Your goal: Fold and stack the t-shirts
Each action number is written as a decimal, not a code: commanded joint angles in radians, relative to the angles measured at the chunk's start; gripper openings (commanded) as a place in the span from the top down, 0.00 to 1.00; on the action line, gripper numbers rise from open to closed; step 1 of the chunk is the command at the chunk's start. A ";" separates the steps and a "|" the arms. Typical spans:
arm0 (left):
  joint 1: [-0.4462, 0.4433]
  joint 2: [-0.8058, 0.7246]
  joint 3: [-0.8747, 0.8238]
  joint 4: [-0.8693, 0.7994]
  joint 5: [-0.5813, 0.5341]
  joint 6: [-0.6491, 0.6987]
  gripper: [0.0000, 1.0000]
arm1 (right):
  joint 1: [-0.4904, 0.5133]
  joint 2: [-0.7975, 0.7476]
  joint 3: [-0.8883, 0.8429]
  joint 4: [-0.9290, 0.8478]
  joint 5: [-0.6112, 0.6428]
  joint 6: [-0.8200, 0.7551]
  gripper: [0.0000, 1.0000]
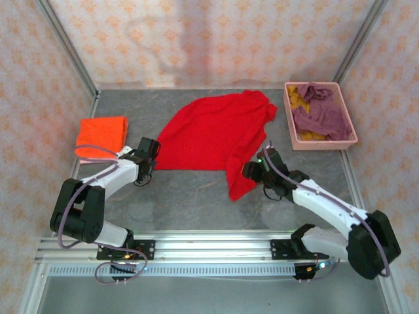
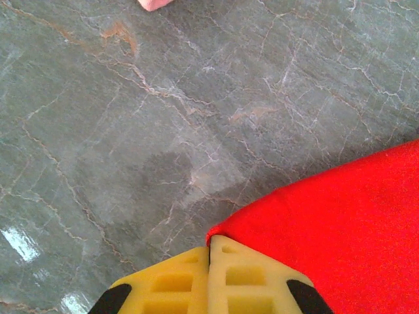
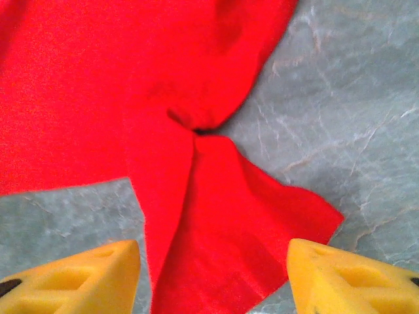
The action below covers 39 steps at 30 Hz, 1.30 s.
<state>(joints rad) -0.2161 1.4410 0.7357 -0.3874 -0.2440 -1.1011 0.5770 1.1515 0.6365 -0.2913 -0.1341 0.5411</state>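
Right wrist view: the right gripper (image 3: 213, 281) is seen with its jaws standing wide apart and nothing held between them. Directly ahead of and below the gap, a loose flap of the red t-shirt (image 3: 98, 85) is laid flat. Its long axis runs away from the gripper toward the body of the cloth, and a pucker is formed where the two meet. In the left wrist view the left gripper (image 2: 209, 278) is shown closed, and the near-left corner of the same shirt appears to be pinched at its tips. The whole layout is added by the top external view: the shirt is spread across the middle of the table (image 1: 190, 196), with the flap pointing toward the near edge just beside the right gripper, which is judged the nearer arm for it. A folded orange t-shirt (image 1: 103, 133) is set by the left edge, well apart.
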 commanded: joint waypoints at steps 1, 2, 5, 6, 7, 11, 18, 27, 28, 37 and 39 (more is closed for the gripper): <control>-0.001 0.013 -0.004 -0.013 -0.029 -0.018 1.00 | 0.081 0.125 0.077 -0.016 -0.032 -0.047 0.40; 0.000 0.012 -0.005 -0.014 -0.031 -0.019 1.00 | 0.103 0.170 0.098 -0.016 -0.039 -0.048 0.40; -0.001 0.003 -0.010 -0.020 -0.038 -0.023 1.00 | 0.155 0.275 0.140 0.017 -0.063 -0.034 0.43; -0.001 0.000 -0.010 -0.023 -0.041 -0.023 1.00 | 0.163 0.301 0.145 0.035 -0.071 -0.023 0.44; -0.002 -0.005 -0.010 -0.027 -0.042 -0.021 1.00 | 0.168 0.329 0.147 0.056 -0.083 -0.006 0.47; -0.001 -0.020 -0.012 -0.043 -0.055 -0.015 1.00 | 0.162 0.385 0.139 0.116 -0.100 0.058 0.61; -0.001 -0.028 -0.011 -0.047 -0.060 -0.013 1.00 | 0.128 0.290 0.103 0.148 -0.072 0.075 1.00; -0.001 -0.032 -0.009 -0.045 -0.062 -0.009 1.00 | -0.039 -0.111 -0.064 0.236 -0.144 0.191 1.00; -0.002 -0.032 -0.006 -0.045 -0.062 -0.008 1.00 | -0.058 -0.128 -0.066 0.207 -0.133 0.197 1.00; -0.001 -0.027 0.015 -0.057 -0.045 0.039 1.00 | -0.316 -0.180 -0.125 -0.014 -0.060 0.204 1.00; -0.001 -0.023 0.019 -0.062 -0.038 0.049 1.00 | -0.360 -0.169 -0.140 -0.030 -0.075 0.196 0.91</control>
<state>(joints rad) -0.2161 1.4330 0.7361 -0.4049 -0.2478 -1.0824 0.2687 0.9844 0.5205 -0.2321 -0.2317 0.7338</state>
